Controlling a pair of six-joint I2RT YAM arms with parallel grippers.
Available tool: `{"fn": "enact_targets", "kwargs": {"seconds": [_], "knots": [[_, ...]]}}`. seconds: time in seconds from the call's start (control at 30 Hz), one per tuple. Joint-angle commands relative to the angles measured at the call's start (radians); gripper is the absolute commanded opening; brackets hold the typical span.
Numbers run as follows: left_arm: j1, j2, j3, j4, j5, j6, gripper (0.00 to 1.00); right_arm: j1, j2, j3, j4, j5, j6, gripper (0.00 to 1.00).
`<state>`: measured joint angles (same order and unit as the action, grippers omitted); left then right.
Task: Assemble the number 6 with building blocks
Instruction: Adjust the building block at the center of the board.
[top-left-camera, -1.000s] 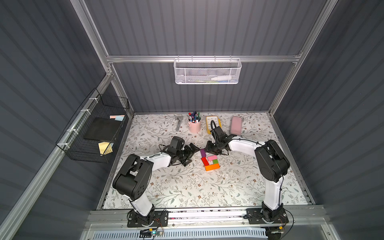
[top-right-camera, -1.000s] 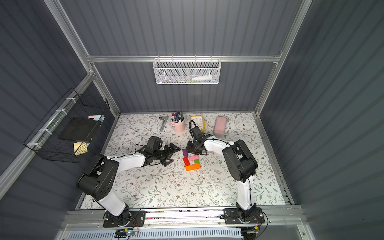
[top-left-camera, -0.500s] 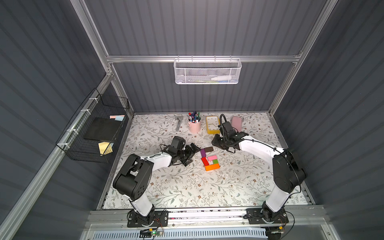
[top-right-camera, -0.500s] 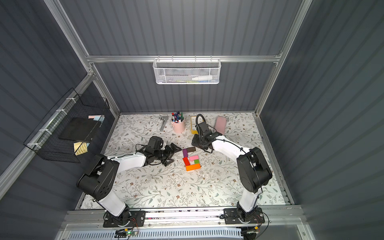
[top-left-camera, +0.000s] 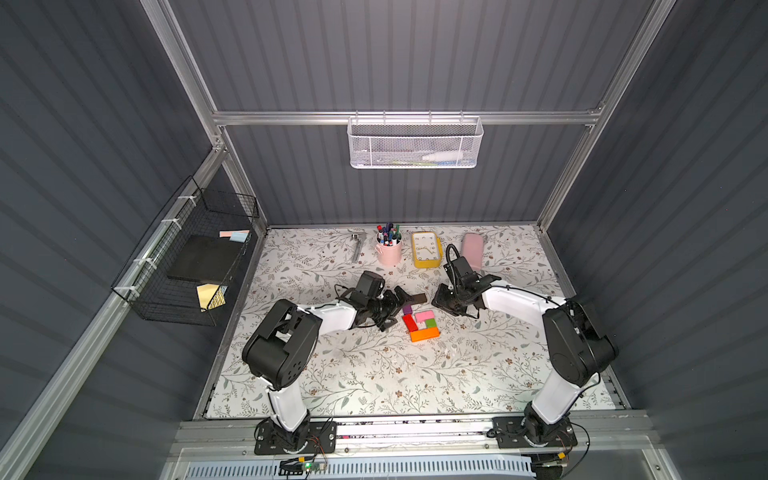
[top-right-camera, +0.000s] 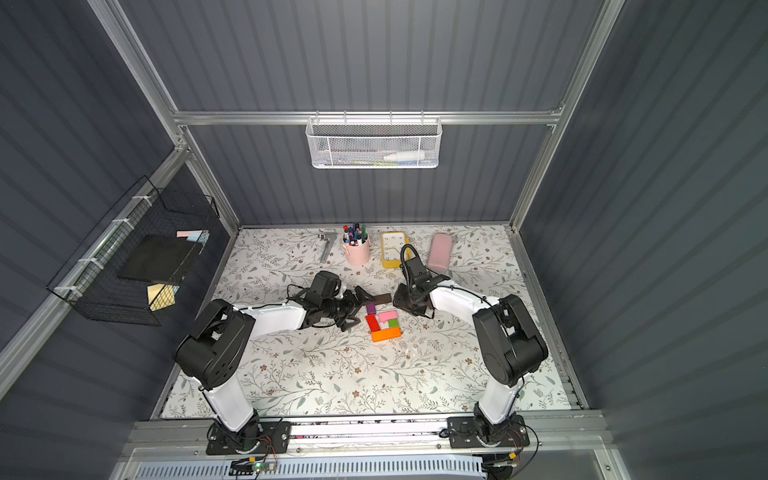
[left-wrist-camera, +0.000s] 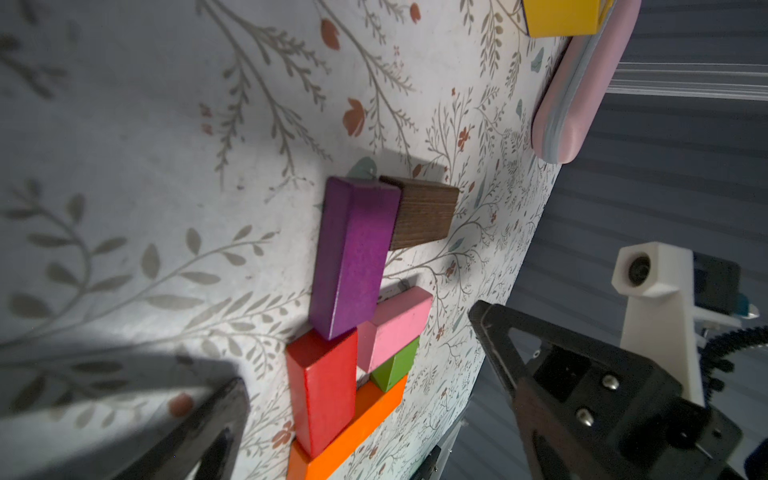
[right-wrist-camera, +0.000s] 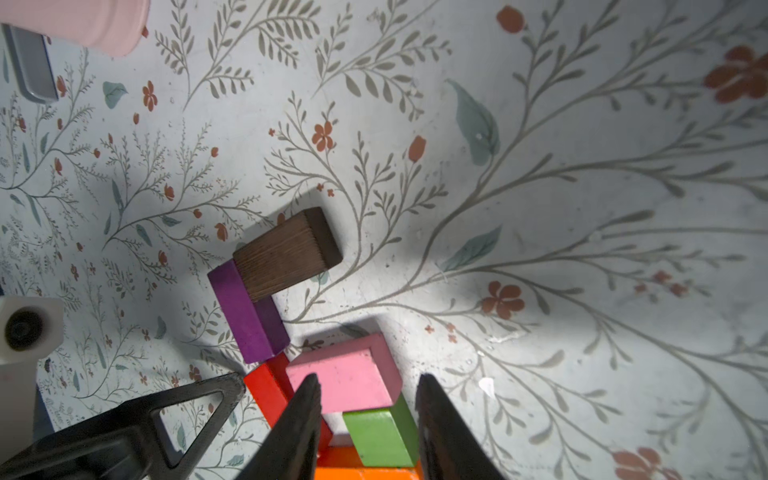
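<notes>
The building blocks lie joined on the floral mat in both top views. An orange bar (top-left-camera: 424, 333) is nearest. Behind it are a red bar (left-wrist-camera: 322, 386), a green cube (right-wrist-camera: 380, 432) and a pink block (right-wrist-camera: 345, 382). A purple bar (left-wrist-camera: 353, 253) continues the red one. A dark brown block (right-wrist-camera: 286, 253) touches the purple bar's far end, slightly askew. Together they make a blocky number 6 (top-right-camera: 383, 318). My right gripper (right-wrist-camera: 368, 380) hovers over the pink and green blocks, open and holding nothing. My left gripper (top-left-camera: 395, 308) stands wide open beside the purple and red bars.
At the back of the mat stand a pink pen cup (top-left-camera: 388, 251), a yellow clock (top-left-camera: 426, 249), a pale pink case (top-left-camera: 472, 247) and a metal tool (top-left-camera: 356, 245). A black wire basket (top-left-camera: 187, 257) hangs on the left wall, a white mesh basket (top-left-camera: 415, 143) on the back wall.
My right gripper left the brown block at the purple bar's end, drew back toward the clock, then returned low over the pink and green blocks. The left arm has moved slightly toward the blocks.
</notes>
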<state>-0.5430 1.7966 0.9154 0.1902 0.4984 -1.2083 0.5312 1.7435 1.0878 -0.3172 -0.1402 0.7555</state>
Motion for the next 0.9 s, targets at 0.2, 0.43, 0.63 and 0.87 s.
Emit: {"fn": "enact_targets", "kwargs": {"seconds": [0.2,0.43,0.63,0.87], "knots": [[-0.011,0.034,0.045,0.02,0.002,-0.013,0.99,-0.009,0.059,0.007,0.04,-0.064,0.023,0.41],[-0.012,0.045,0.051,0.027,0.005,-0.019,0.99,-0.01,0.079,0.015,0.059,-0.073,0.028,0.41],[-0.016,0.05,0.053,0.034,0.005,-0.023,0.99,-0.01,0.098,0.023,0.066,-0.089,0.027,0.41],[-0.021,0.061,0.063,0.046,0.001,-0.031,0.99,-0.01,0.11,0.018,0.075,-0.108,0.026,0.41]]}}
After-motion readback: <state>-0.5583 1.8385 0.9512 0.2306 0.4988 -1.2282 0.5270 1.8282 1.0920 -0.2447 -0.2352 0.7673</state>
